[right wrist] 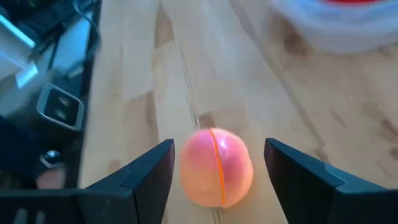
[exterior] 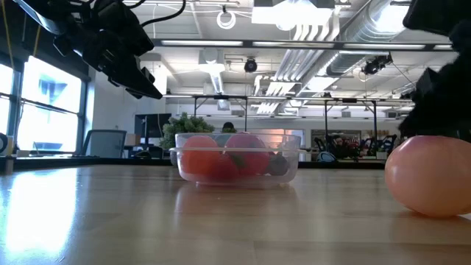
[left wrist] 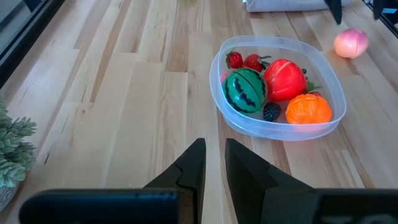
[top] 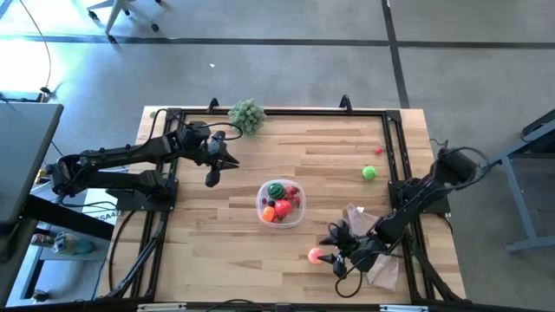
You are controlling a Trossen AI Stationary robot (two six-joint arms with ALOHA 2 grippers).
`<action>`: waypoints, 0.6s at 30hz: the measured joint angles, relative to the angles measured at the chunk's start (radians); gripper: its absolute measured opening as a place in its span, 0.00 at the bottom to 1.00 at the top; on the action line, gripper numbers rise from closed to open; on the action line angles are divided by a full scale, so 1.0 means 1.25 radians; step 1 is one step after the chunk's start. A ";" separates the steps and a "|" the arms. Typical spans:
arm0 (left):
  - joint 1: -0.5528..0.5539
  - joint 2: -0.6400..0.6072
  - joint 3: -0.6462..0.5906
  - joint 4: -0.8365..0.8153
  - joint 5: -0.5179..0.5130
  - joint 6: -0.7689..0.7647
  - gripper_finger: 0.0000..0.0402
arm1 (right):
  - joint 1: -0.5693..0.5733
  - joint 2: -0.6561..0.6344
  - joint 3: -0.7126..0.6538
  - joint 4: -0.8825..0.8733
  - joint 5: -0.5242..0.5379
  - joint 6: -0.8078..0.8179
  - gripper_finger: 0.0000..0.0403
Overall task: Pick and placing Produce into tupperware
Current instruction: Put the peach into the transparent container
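Observation:
The tupperware [top: 280, 204] sits mid-table and holds a striped green melon [left wrist: 245, 91], a red piece [left wrist: 285, 79], an orange piece [left wrist: 308, 108] and small berries. A pink peach [right wrist: 216, 175] lies on the wood near the table's near edge. My right gripper [right wrist: 219, 144] is open and low at the peach, one finger on each side of it, with a gap showing on both sides. A green piece [top: 369, 172] and a small red piece [top: 379, 151] lie near the right rail. My left gripper [left wrist: 214, 149] hovers shut to the left of the tupperware.
A tan cloth [top: 378, 264] lies under the right arm near the near-right corner. A bushy grey-green plant [top: 247, 115] stands at the far edge. A black rail frame [top: 395, 147] runs along the table's sides. Bare wood [top: 208, 234] spreads left of the tupperware.

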 joint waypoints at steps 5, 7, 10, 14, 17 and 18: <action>0.000 0.000 0.000 0.000 0.000 0.000 0.13 | 0.001 0.068 0.000 0.084 -0.011 -0.024 0.60; 0.000 0.000 0.000 0.000 0.000 0.000 0.13 | 0.001 0.086 0.000 0.119 -0.014 -0.030 0.60; 0.000 0.000 0.000 0.000 0.000 0.000 0.13 | 0.001 0.106 0.000 0.124 -0.015 -0.035 0.60; 0.000 0.000 0.000 0.000 0.000 0.000 0.13 | -0.001 0.128 0.000 0.132 -0.017 -0.032 0.60; 0.000 0.000 0.000 0.000 0.000 0.000 0.13 | -0.001 0.140 0.000 0.144 -0.016 -0.029 0.60; 0.000 0.000 0.000 0.000 0.000 0.000 0.13 | -0.001 0.144 0.001 0.148 -0.015 -0.029 0.60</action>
